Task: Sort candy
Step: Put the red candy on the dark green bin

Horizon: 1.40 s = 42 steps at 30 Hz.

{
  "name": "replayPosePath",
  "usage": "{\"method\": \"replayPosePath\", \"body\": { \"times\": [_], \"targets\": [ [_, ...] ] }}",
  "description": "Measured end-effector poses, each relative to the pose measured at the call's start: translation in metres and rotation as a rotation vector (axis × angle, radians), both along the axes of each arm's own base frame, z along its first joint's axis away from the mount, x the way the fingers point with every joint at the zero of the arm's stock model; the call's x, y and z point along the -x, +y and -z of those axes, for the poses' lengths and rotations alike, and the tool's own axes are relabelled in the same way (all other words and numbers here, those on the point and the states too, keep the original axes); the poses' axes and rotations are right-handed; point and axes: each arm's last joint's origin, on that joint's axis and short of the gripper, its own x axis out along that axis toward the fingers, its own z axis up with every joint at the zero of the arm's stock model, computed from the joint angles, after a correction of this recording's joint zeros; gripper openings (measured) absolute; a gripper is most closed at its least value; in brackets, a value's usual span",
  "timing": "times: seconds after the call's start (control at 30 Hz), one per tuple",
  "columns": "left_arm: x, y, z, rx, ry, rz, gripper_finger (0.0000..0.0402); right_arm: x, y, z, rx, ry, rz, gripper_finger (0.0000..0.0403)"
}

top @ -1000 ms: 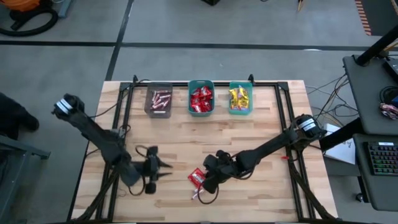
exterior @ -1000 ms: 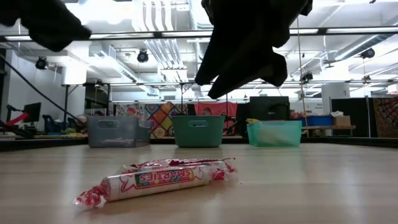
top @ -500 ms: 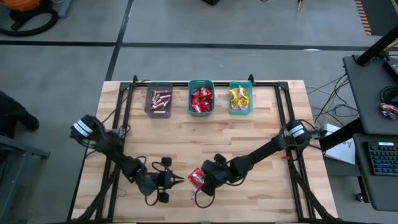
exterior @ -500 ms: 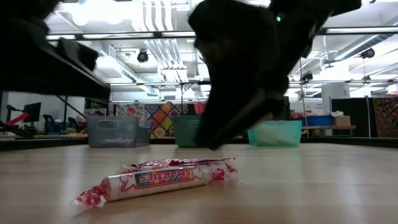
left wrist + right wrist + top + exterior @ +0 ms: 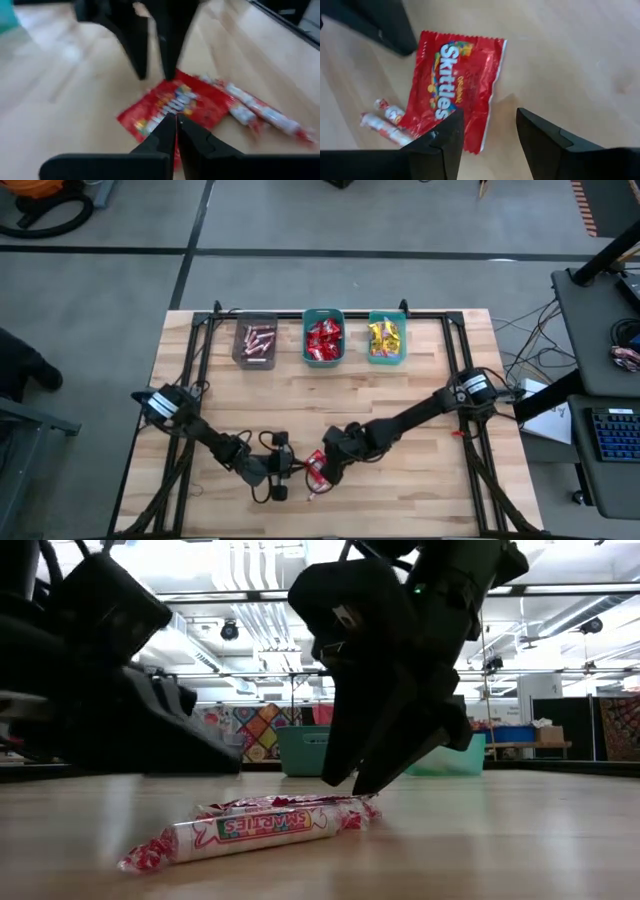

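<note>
step: grasp approach | right gripper [image 5: 487,132] spread above red packet [image 5: 452,87] edge | left gripper [image 5: 176,122] clenched, empty, opposite side | next: descend, pinch, carry to bin

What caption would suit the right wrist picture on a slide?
The open right gripper hovers over a red Skittles packet on the wooden table, two Smarties rolls beside it.

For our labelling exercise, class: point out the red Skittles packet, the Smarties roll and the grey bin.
red Skittles packet [image 5: 454,87], right wrist view, on the printed front.
Smarties roll [image 5: 255,826], low view, on the label at mid-length.
grey bin [image 5: 240,346], high view, on its left wall.
</note>
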Motion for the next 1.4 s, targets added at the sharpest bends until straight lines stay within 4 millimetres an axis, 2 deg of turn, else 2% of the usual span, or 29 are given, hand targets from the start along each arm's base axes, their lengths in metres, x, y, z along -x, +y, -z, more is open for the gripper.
{"method": "replayPosePath", "body": {
  "times": [0.3, 0.43, 0.6, 0.73, 0.93, 1.0, 1.13, 1.27, 1.4],
  "targets": [
    [-0.004, 0.004, 0.024, 0.077, 0.045, -0.033, 0.0, -0.007, 0.0, 0.005, -0.046, -0.034, -0.004, 0.0171],
    [-0.004, 0.005, 0.026, 0.1, 0.046, -0.049, 0.0, -0.013, 0.003, 0.015, -0.072, -0.068, -0.024, 0.0171],
    [-0.005, 0.007, 0.026, 0.1, 0.049, -0.046, 0.0, -0.021, 0.001, 0.019, -0.054, -0.139, -0.065, 0.0164],
    [-0.005, 0.008, 0.025, 0.107, 0.047, -0.05, 0.0, -0.025, -0.002, 0.018, -0.007, -0.194, -0.06, 0.0128],
    [0.004, 0.015, 0.014, 0.097, 0.05, -0.039, 0.0, -0.027, -0.007, 0.015, 0.025, -0.208, -0.073, 0.0027],
    [0.011, 0.02, 0.004, 0.099, 0.04, -0.037, 0.0, -0.026, -0.009, 0.011, 0.039, -0.204, -0.086, 0.0022],
    [0.029, 0.033, -0.019, 0.113, -0.011, -0.027, 0.0, -0.018, -0.019, -0.007, 0.074, -0.168, -0.101, 0.0018],
    [0.047, 0.046, -0.044, 0.128, -0.092, -0.012, 0.0, -0.001, -0.042, -0.047, 0.201, -0.128, -0.065, 0.0016],
    [0.061, 0.057, -0.065, 0.107, -0.176, -0.02, 0.0, 0.027, -0.078, -0.088, 0.375, -0.043, 0.011, 0.0015]
  ]
}}
